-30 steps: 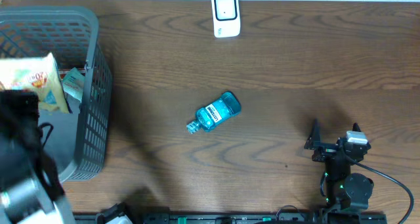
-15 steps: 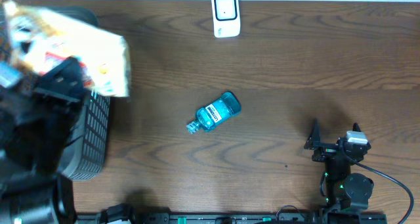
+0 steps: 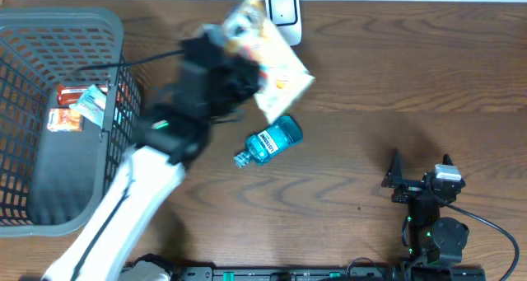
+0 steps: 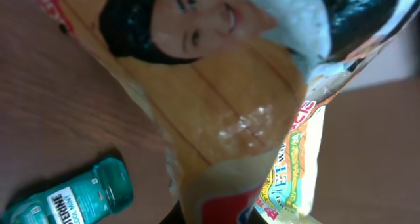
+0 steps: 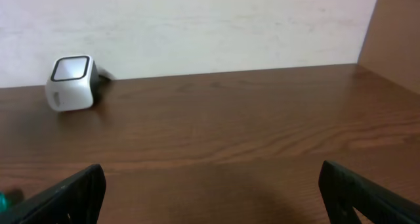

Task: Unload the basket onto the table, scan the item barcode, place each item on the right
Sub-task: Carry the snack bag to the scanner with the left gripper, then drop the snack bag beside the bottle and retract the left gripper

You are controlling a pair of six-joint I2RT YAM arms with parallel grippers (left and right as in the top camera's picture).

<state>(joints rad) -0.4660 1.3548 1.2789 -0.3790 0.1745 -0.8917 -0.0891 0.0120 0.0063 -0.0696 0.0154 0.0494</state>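
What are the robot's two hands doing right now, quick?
Left hand: closed, holding the snack bag.
Right hand: open, holding nothing.

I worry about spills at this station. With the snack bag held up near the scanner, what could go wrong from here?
The floppy snack bag is held by the shut left gripper and might slip or sag. It overlaps the white scanner in the overhead view, so it could nudge it. The mouthwash bottle lies close beside the bag; a low swing might roll it.
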